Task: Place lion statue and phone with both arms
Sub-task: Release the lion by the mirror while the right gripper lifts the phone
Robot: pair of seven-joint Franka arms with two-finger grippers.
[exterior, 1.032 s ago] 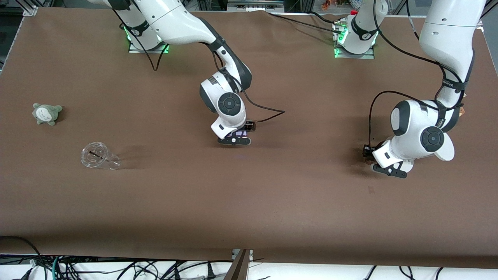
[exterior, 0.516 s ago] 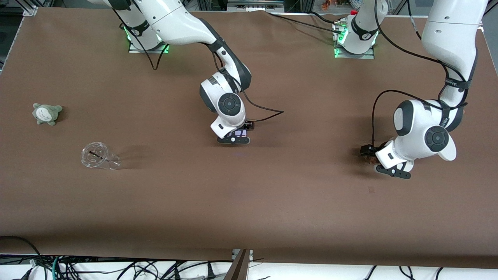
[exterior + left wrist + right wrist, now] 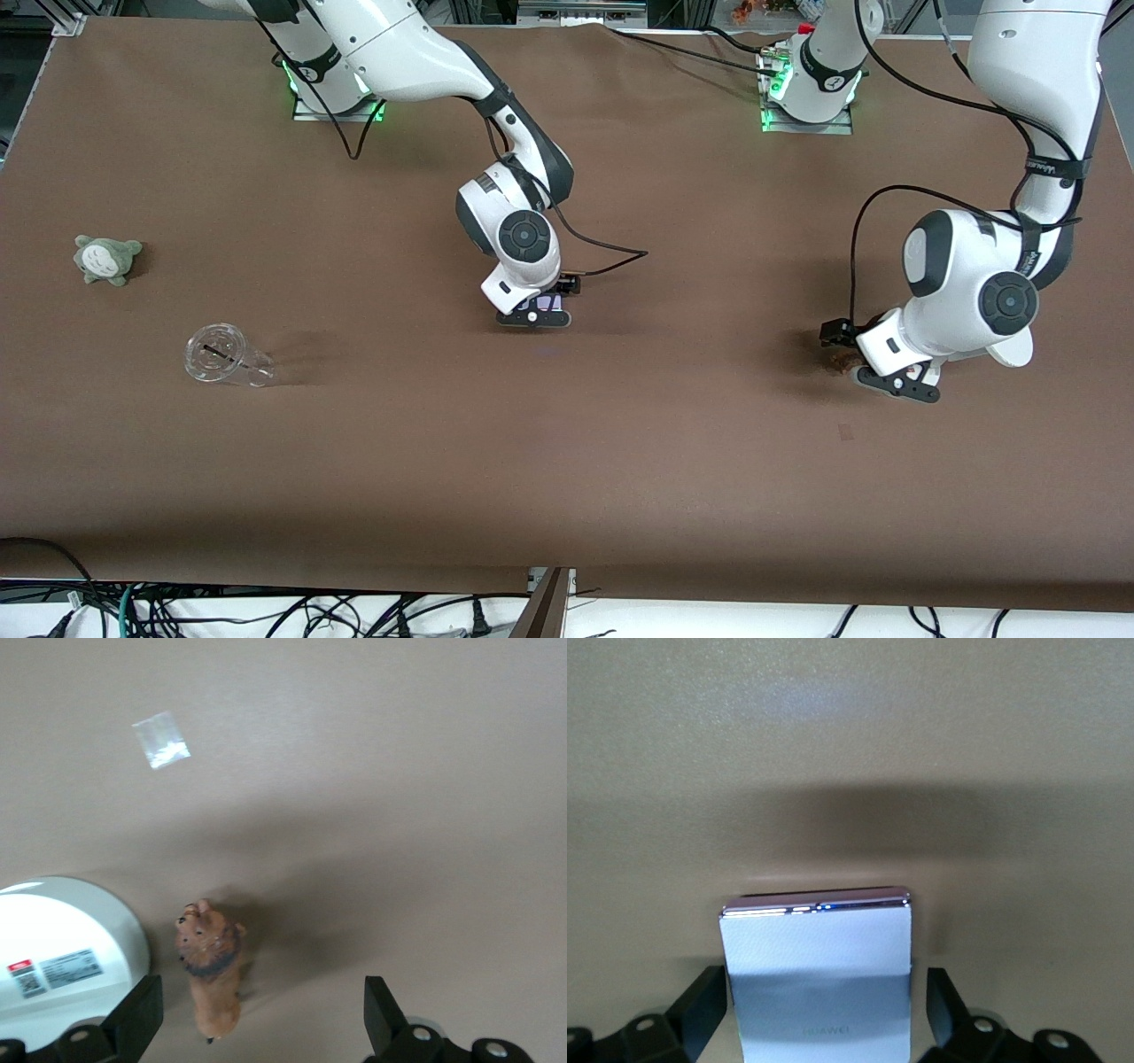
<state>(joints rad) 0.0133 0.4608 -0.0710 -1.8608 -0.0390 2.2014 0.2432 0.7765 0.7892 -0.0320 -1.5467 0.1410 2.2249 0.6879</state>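
The lion statue (image 3: 211,970) is small and brown-orange with a darker mane. It stands on the brown table between my left gripper's open fingers, close to one finger (image 3: 133,1019) and touching neither. In the front view it is a small brown spot (image 3: 838,359) beside the left gripper (image 3: 895,383), toward the left arm's end of the table. The phone (image 3: 819,974), pale lavender-white, sits between my right gripper's (image 3: 824,1005) spread fingers with a small gap on one side. That gripper (image 3: 533,319) is low over the table's middle, with the phone (image 3: 542,304) mostly hidden under it.
A white round disc with a label (image 3: 53,948) lies right beside the lion. A clear plastic cup (image 3: 226,356) lies on its side, and a grey-green plush toy (image 3: 106,258) sits farther from the front camera, both toward the right arm's end. A small pale patch (image 3: 161,740) marks the cloth.
My left gripper has risen and drawn slightly toward its arm's end of the table, while the lion stays on the cloth. The right gripper and the phone have hardly moved.
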